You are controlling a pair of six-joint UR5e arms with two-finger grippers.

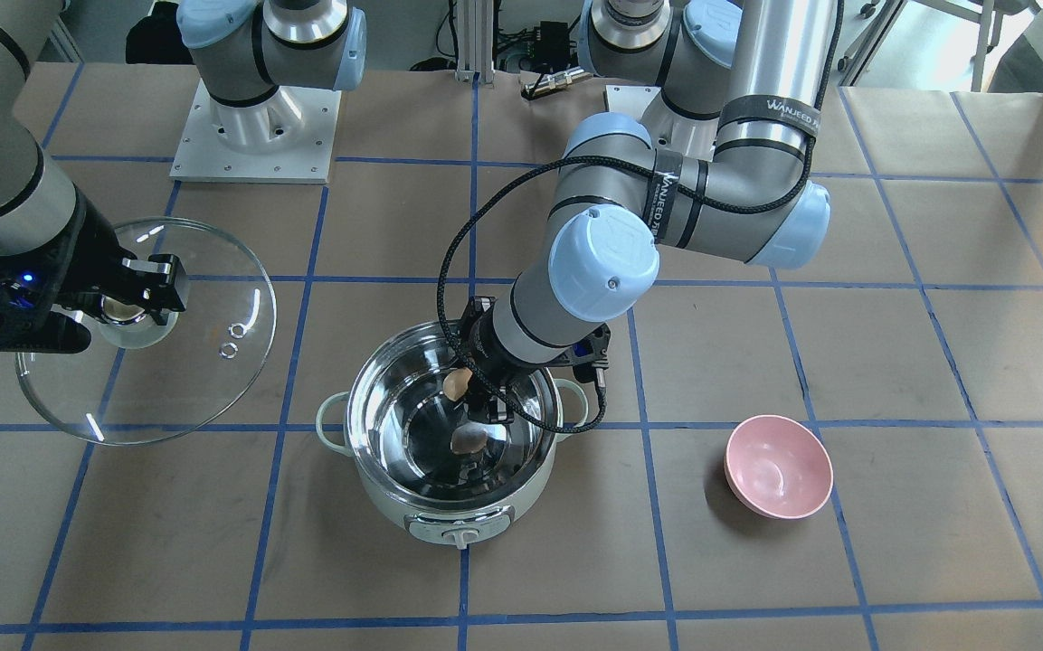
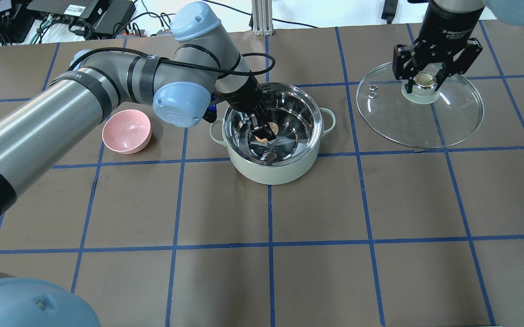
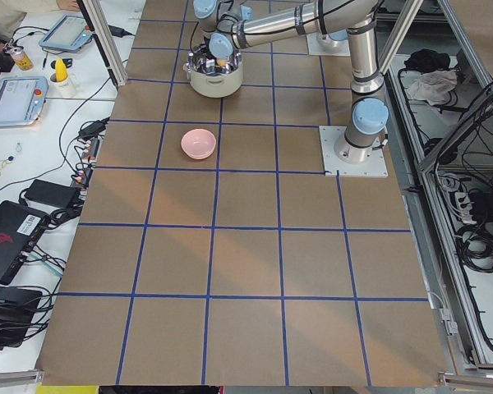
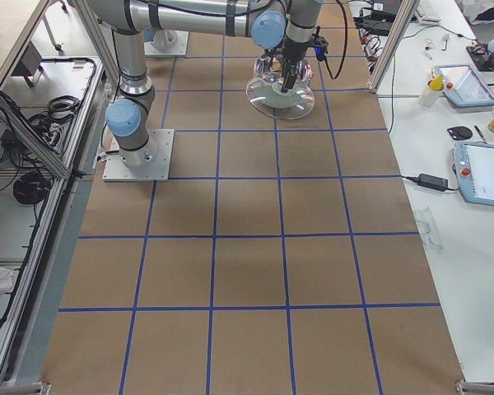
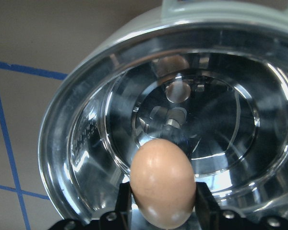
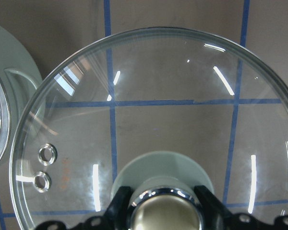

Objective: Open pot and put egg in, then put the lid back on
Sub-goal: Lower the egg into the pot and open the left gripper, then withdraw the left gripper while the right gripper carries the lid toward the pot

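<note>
The mint-green pot stands open at the table's middle, its steel inside bare. My left gripper reaches down into it, shut on the tan egg, which hangs above the shiny bottom; the egg also shows in the front view over its reflection. My right gripper is shut on the silver knob of the glass lid, which it holds off to the pot's right, apart from the pot. The lid is held clear of the table.
A pink bowl sits empty on the table to the pot's left, under my left forearm. The pot's control knob faces away from the robot. Brown paper with blue grid lines covers the table.
</note>
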